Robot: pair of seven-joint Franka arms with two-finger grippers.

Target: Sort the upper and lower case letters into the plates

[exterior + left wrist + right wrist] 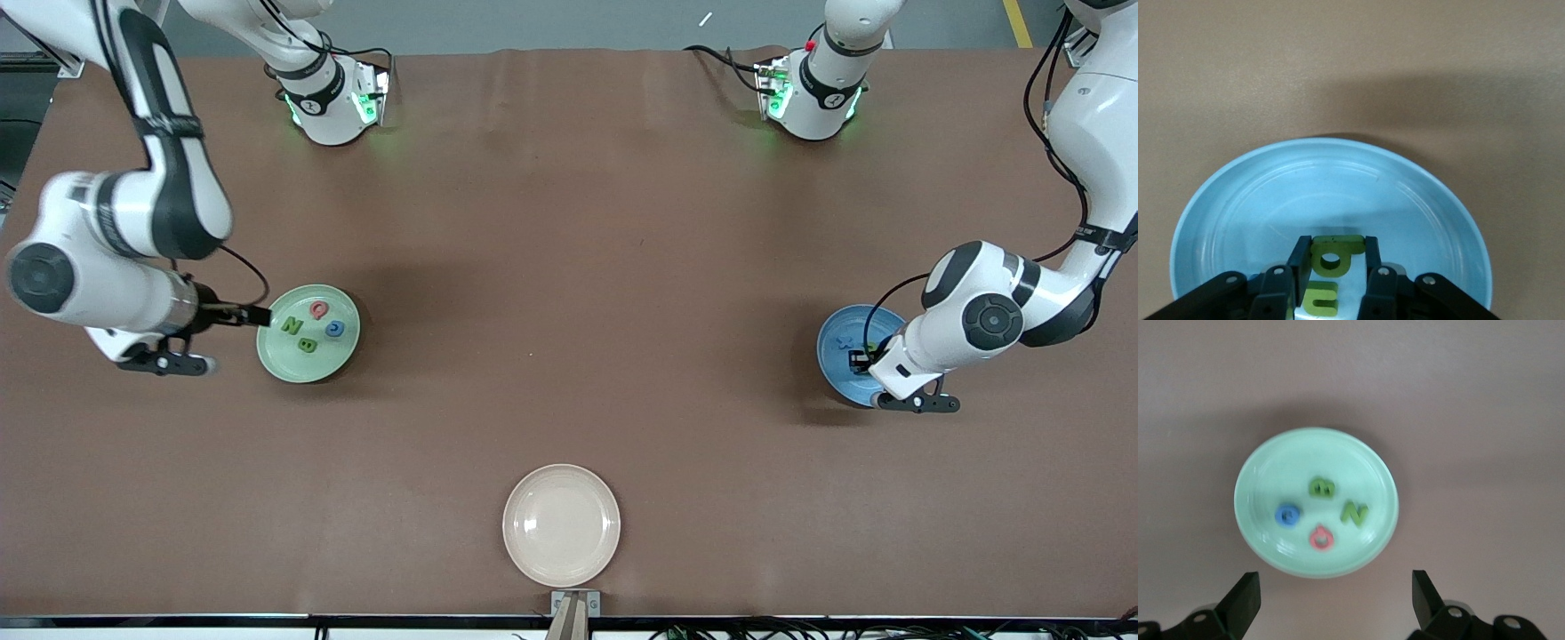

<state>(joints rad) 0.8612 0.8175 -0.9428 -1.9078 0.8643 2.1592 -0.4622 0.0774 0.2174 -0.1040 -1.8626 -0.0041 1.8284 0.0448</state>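
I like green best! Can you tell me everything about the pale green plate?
The pale green plate is round, shallow and glossy, like glazed plastic or ceramic. It sits flat on the brown table toward the right arm's end. Four small chunky letters lie in it: a green N, a green B, a blue one and a red one. The open right gripper hovers beside it, not touching.

The brown table (569,267) cover looks matt and faintly creased, like paper or cloth. The pale green plate (342,360), blue plate (1238,207) and cream dish (560,524) are smooth and glossy. The green letter (1333,255) looks matt — the arm shells (1102,116) glossy white plastic.
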